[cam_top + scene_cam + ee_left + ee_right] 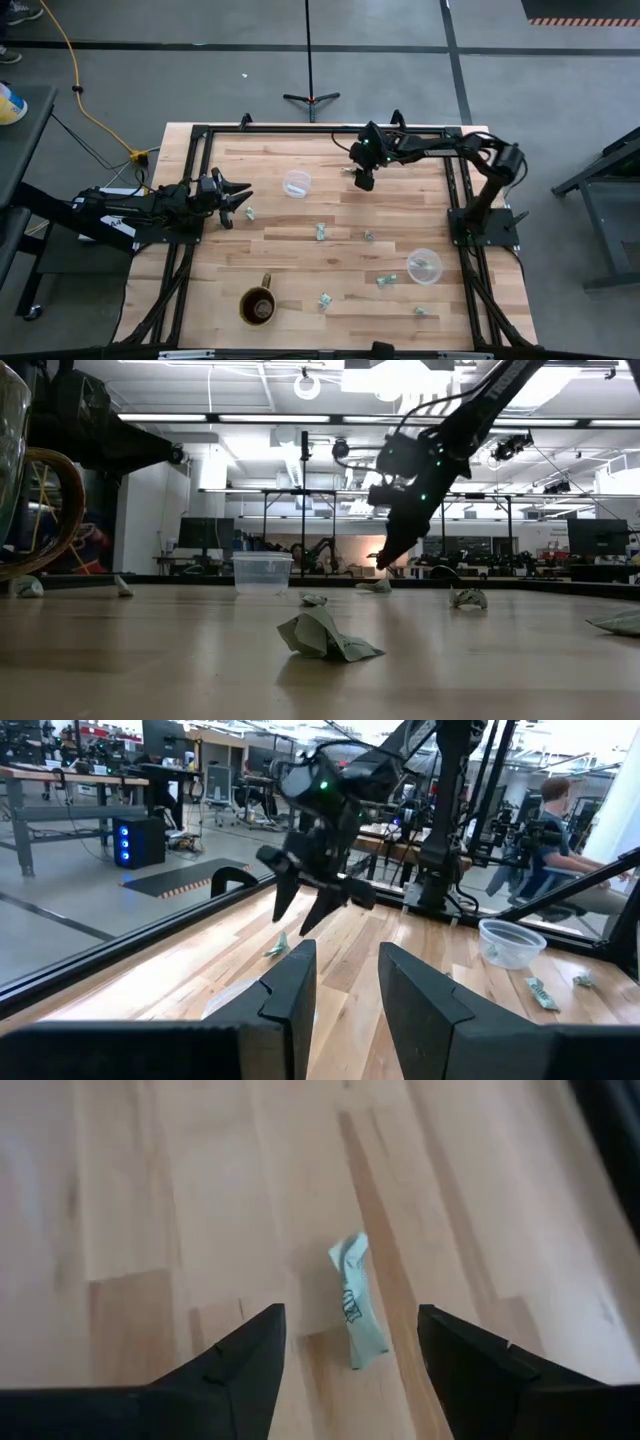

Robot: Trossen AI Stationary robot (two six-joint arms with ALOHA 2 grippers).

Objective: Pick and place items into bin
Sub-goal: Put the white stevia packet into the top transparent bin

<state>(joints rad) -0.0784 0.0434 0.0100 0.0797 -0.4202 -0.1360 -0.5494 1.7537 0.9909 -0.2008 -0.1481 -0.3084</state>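
My right gripper is open and hangs over the table's far middle, fingers pointing down. One pale green-and-white wrapped item lies flat on the wood below, between the two fingers and untouched. In the low view the fingertips stand just above that item. My left gripper waits open at the table's left edge, another item close by it. More items lie scattered on the table.
A clear cup stands left of my right gripper and a second clear cup near the right side. A brown mug sits at the near edge. A black frame borders the table. A person sits beyond it.
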